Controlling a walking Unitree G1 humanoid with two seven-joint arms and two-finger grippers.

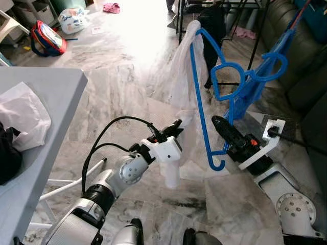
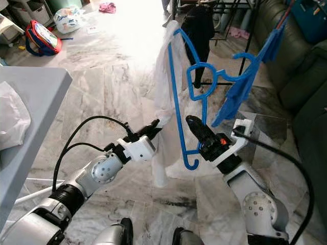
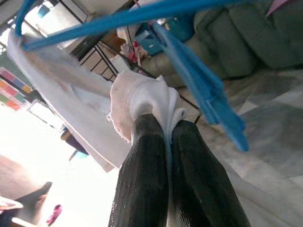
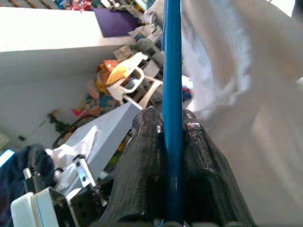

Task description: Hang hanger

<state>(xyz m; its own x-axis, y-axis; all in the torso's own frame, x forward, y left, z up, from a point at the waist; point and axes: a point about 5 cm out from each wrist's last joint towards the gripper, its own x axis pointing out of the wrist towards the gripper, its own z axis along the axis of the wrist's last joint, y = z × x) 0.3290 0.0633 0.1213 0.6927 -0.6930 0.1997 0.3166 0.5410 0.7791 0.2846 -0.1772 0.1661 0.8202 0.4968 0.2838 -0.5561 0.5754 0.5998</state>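
Note:
A blue plastic hanger [image 1: 201, 109] stands nearly on end, hook [image 1: 217, 163] pointing right, in front of me over the marble floor. My right gripper [image 1: 218, 124] is shut on its lower arm, right of the long bar, as the right wrist view confirms with the hanger [image 4: 171, 71] between the fingers [image 4: 147, 156]. A thin white garment [image 1: 180, 81] is draped over the hanger's upper end and hangs down its left side. My left gripper [image 1: 176, 125] is shut on a bunched fold of that white garment [image 3: 142, 94], just left of the bar.
A blue cloth [image 1: 255, 84] hangs to the right of the hanger. A black rack [image 1: 230, 10] with a dark garment [image 1: 212, 25] stands behind. Dark sofa [image 1: 301, 61] at right, grey table [image 1: 46, 87] with a white cloth [image 1: 20, 115] at left. Bags [image 1: 47, 38] lie on the far floor.

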